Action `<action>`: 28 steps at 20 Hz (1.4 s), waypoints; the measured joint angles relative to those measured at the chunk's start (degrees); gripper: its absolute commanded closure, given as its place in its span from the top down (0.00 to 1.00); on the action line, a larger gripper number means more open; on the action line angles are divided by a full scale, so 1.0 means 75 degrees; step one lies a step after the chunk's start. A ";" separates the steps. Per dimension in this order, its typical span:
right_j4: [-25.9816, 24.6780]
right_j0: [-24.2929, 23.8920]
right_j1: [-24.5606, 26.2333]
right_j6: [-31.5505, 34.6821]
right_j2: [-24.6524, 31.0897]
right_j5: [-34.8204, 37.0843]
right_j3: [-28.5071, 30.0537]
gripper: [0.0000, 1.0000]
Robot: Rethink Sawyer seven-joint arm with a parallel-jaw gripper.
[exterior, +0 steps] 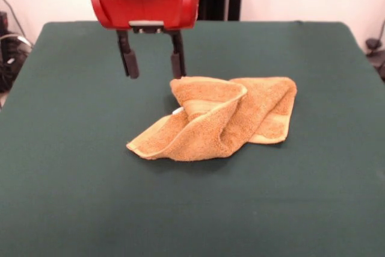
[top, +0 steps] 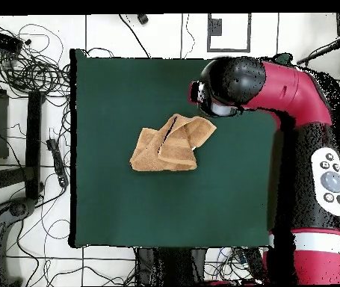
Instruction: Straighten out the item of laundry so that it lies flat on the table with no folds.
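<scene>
My end effector (exterior: 152,64) hangs above the table (exterior: 72,148) with its two dark fingers (exterior: 129,58) spread apart and nothing between them. In the front view the fingertips sit just above and to the left of the towel's upper left corner, the right finger tip close to the cloth edge; I cannot tell whether it touches. The red housing of my wrist sits directly above the fingers.

The towel (exterior: 216,118) lies crumpled near the middle of the green table. It is golden-tan terry cloth, bunched into a loose twisted heap. In the front view one fold rises as a rounded flap at the upper left of the heap, and its lighter hem runs diagonally down toward the centre. A pointed corner stretches out to the lower left, lying flat on the table. On the right, another portion drapes down with a woven band showing near its hem. A small white tag (exterior: 177,111) peeks out at the left side, under the raised flap.

From overhead, the towel (top: 169,143) shows as a compact, uneven shape, and my arm (top: 285,82) reaches in from the right, its head covering the end effector beside the towel's upper right corner.
</scene>
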 measured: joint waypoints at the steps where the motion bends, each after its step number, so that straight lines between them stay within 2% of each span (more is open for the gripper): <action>1: -0.0002 0.0002 0.0067 0.0000 -0.0009 0.0000 0.0014 1.00; 20: -0.0019 0.0136 0.0503 0.0000 -0.0046 -0.0002 0.0177 1.00; 28: -0.0010 0.0541 0.0552 0.0000 -0.0135 -0.0002 0.0178 1.00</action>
